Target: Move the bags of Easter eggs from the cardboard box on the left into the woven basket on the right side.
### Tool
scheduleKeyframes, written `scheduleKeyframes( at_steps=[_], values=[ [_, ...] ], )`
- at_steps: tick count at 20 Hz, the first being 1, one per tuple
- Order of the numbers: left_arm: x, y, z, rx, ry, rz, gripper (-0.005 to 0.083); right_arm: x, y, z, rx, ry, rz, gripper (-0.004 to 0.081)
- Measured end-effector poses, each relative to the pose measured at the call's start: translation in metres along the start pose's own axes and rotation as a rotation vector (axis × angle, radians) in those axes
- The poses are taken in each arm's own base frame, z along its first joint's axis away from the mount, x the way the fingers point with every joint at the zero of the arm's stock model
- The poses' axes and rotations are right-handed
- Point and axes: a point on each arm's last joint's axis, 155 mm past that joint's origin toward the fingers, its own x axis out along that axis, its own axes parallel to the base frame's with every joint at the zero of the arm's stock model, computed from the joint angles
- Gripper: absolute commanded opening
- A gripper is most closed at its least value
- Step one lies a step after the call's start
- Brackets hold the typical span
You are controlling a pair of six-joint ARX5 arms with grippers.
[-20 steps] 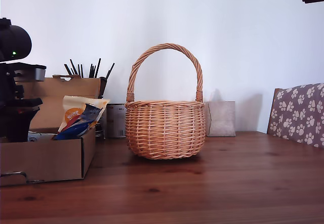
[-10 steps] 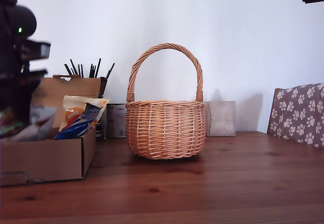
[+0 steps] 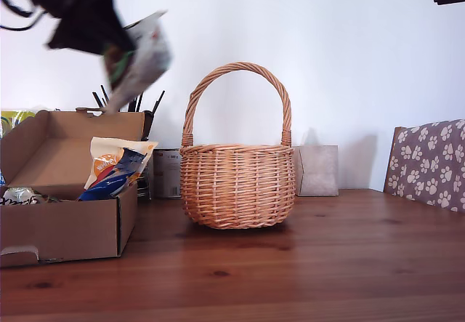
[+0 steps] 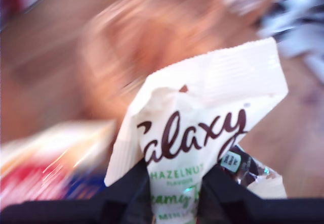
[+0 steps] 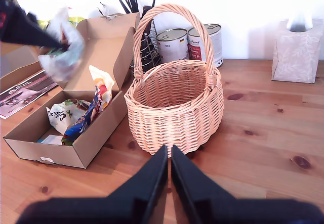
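My first gripper (image 3: 116,46) hangs high above the cardboard box (image 3: 69,227) at the exterior view's left, shut on a white-green bag of Easter eggs (image 3: 145,59). The first wrist view shows that bag (image 4: 202,113), printed "Galaxy", pinched in my first gripper (image 4: 174,183). A cream-and-orange bag (image 3: 107,156) and a dark blue bag (image 3: 109,184) lean inside the box. The woven basket (image 3: 236,184) stands mid-table with its handle upright. My second gripper (image 5: 168,155) is shut on nothing, just short of the basket (image 5: 174,102); the box (image 5: 86,143) lies beside it.
Behind the box stand a holder of black sticks (image 3: 129,100) and tins (image 3: 166,173). A beige square box (image 3: 317,169) sits behind the basket. A paw-print chair back (image 3: 429,162) is at the exterior view's right. A magazine (image 5: 23,90) lies beyond the box.
My first gripper has risen out of the cardboard box with the white-green bag and swung up toward the exterior view's right. The basket and the other bags have not moved.
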Motion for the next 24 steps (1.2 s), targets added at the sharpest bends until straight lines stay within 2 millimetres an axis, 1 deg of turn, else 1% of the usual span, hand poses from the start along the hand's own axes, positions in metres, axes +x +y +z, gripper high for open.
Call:
scheduleKeyframes(
  at_steps=[2, 5, 7, 9, 11, 13, 14, 16, 18, 21, 24],
  values=[
    [0.015, -0.029, 0.015, 0.070, -0.038, -0.057, 0.0146, 0.000, 0.000, 0.000, 0.000, 0.000, 0.000, -0.0012],
    [0.032, -0.059, 0.044, 0.179, -0.132, -0.058, 0.0145, 0.000, 0.000, 0.000, 0.000, 0.000, 0.000, -0.0012],
    [0.043, -0.073, 0.064, 0.228, -0.205, -0.030, 0.0145, 0.000, 0.000, 0.000, 0.000, 0.000, 0.000, -0.0012],
    [0.056, -0.077, 0.076, 0.255, -0.248, 0.007, 0.0145, 0.000, 0.000, 0.000, 0.000, 0.000, 0.000, -0.0012],
    [0.073, -0.073, 0.077, 0.265, -0.254, 0.046, 0.0145, 0.000, 0.000, 0.000, 0.000, 0.000, 0.000, -0.0012],
    [0.093, -0.065, 0.071, 0.260, -0.235, 0.074, 0.0145, 0.000, 0.000, 0.000, 0.000, 0.000, 0.000, -0.0012],
    [0.104, -0.058, 0.066, 0.253, -0.219, 0.091, 0.0145, 0.000, 0.000, 0.000, 0.000, 0.000, 0.000, -0.0012],
    [0.125, -0.037, 0.056, 0.236, -0.192, 0.148, 0.0145, 0.000, 0.000, 0.000, 0.000, 0.000, 0.000, -0.0012],
    [0.141, -0.018, 0.045, 0.219, -0.162, 0.202, 0.0145, 0.000, 0.000, 0.000, 0.000, 0.000, 0.000, -0.0012],
    [0.155, 0.002, 0.030, 0.199, -0.118, 0.253, 0.0145, 0.000, 0.000, 0.000, 0.000, 0.000, 0.000, -0.0012],
    [0.154, 0.008, 0.030, 0.198, -0.116, 0.299, 0.0152, 0.000, 0.000, 0.000, 0.000, 0.000, 0.000, -0.0012]
  ],
)
